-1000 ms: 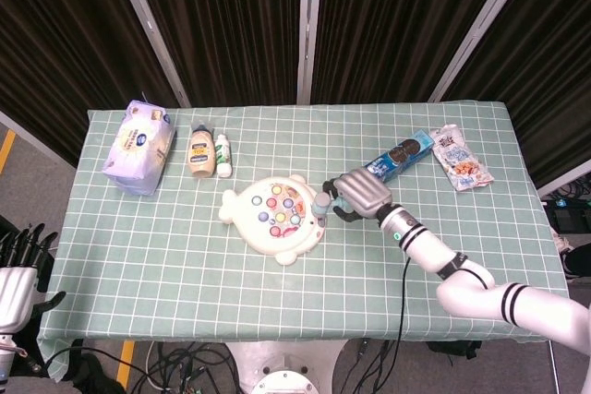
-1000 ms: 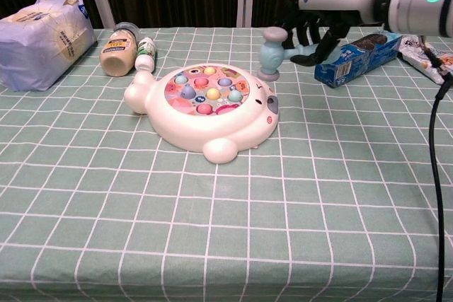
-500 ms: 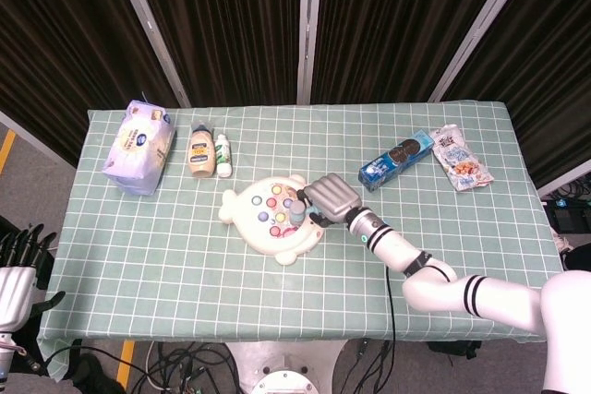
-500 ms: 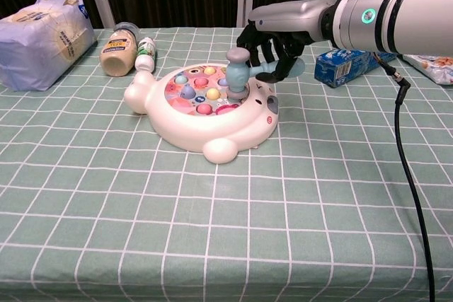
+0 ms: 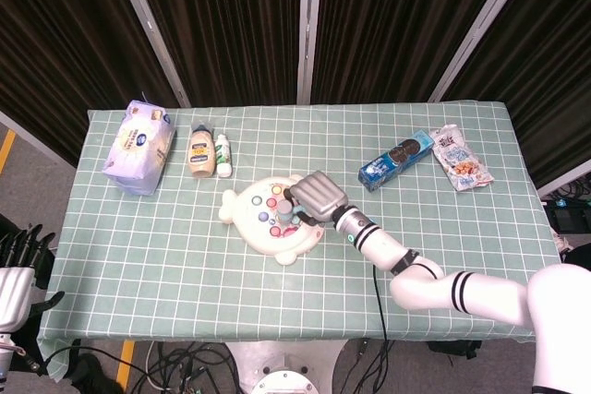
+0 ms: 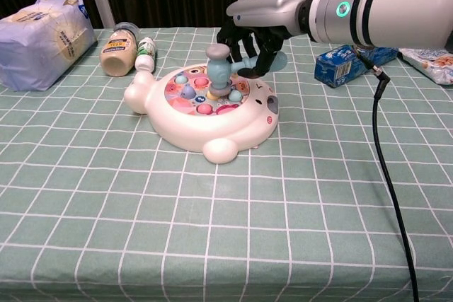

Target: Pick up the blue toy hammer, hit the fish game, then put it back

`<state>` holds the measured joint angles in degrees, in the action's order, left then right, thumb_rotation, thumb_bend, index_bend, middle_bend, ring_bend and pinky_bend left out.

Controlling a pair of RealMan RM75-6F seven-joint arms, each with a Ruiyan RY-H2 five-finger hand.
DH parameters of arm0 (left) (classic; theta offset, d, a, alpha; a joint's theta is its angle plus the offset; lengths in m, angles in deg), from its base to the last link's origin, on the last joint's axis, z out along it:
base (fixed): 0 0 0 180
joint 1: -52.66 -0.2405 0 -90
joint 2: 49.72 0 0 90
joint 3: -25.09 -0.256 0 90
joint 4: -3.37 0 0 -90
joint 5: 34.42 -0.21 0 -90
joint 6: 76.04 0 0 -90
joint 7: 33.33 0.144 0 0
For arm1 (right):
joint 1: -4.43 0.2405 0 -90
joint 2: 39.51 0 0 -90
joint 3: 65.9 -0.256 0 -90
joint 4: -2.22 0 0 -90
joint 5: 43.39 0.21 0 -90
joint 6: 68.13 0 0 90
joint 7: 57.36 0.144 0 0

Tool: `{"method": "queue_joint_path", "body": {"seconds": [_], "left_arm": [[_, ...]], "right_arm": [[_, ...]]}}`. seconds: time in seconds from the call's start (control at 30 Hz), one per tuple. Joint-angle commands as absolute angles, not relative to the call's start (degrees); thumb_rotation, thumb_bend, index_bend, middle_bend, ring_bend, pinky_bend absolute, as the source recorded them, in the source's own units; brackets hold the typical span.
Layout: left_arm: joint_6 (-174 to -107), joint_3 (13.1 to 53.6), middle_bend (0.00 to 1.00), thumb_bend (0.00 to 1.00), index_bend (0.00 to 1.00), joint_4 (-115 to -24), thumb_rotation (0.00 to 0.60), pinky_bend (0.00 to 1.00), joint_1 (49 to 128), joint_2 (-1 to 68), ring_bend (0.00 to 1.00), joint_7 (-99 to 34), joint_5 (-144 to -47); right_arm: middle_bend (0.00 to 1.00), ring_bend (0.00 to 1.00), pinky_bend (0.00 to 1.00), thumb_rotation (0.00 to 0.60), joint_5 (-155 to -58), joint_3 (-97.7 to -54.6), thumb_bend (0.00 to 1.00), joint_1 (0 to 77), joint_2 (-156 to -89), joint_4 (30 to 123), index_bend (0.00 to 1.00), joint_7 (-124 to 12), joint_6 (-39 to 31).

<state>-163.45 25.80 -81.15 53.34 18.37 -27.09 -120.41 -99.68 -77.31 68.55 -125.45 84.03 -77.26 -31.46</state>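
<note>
The white fish game point(image 6: 202, 114) point(image 5: 246, 212) with coloured pegs sits mid-table. My right hand point(image 6: 249, 33) point(image 5: 317, 195) grips the blue toy hammer point(image 6: 219, 68) point(image 5: 289, 213) by its handle. The hammer's head stands upright over the game's pegs, touching or just above them. My left hand point(image 5: 18, 269) hangs off the table's left front corner, fingers apart, holding nothing.
A blue tissue pack point(image 6: 42, 37) lies at the far left, with a sauce bottle point(image 6: 117, 49) and a small white bottle point(image 6: 146, 54) beside it. A blue cookie box point(image 6: 347, 64) and a snack bag point(image 6: 432, 61) lie to the right.
My right hand has carried the hammer leftward from beside the game to over its pegs. The left hand has not moved.
</note>
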Motion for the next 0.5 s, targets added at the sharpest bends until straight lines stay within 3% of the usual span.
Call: {"method": "queue_joint_path", "body": {"seconds": [0.03,0.3,0.5], "left_arm": [[-163.6,25.8,0.02,0.03,0.12,-81.1,0.6,0.0,53.3,18.5,0.0,-27.2,-120.5],[-163.9,25.8,0.02,0.03,0.12,-80.7,0.6,0.0,53.3,18.5,0.0,-27.4,-120.9],[-163.7,26.0,0.02,0.03,0.12,-81.0,0.6,0.0,53.5,18.4,0.0,-27.1,-120.8]], "right_arm": [[0.66,0.56,0.76,0.6,-98.8,-76.9,0.74,69.2,-126.4,83.5,0.74,-78.0,-31.0],[0.66,0.56,0.76,0.6,-97.8,-77.9,0.74,68.2,-122.9,85.9,0.74,-77.2,-28.0],[0.66,0.56,0.76,0.6,-95.3,-77.1,0.74,69.6,-124.5,82.3,0.74,-78.9,-29.2]]}}
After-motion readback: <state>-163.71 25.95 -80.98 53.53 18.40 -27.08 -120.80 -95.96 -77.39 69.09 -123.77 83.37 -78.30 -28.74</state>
